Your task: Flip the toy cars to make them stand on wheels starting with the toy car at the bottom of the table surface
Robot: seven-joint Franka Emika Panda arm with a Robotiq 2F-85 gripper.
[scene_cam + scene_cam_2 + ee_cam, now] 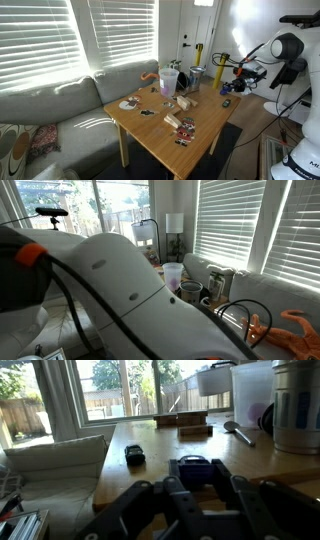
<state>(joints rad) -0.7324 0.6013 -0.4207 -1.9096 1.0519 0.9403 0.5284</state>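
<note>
You are holding the gripper point(204, 484) low over the light-wood table point(165, 445) in the wrist view; its two dark fingers point(172, 488) are pinching a bluish toy car point(195, 468) between them, the jaws drawn in close against its sides; whether that car is sitting on its wheels you cannot tell from this angle. A second dark toy car point(134, 453) is lying on the tabletop further off and toward the left of that view, well apart from the fingers; its pose is too small to read. Beyond it a wooden block point(185, 422) is lying near the far edge; a spoon point(238, 432) is resting to the right of the block; a metal canister point(296, 405) is standing at the right edge with a translucent plastic container point(248, 388) just beside it. In an exterior view the gripper point(231, 86) is reaching in at the far right corner of the table point(160, 135), near the cluster of cups point(168, 80); reddish-and-white striped items point(185, 126) are lying toward the near corner; a grey sofa point(50, 105) is running along the table's left side under the window blinds point(60, 35). In an exterior view the white arm point(120, 290) is filling most of the picture and hiding the cars; a white cup point(172, 277) and an orange toy point(290, 330) are showing past it.
</note>
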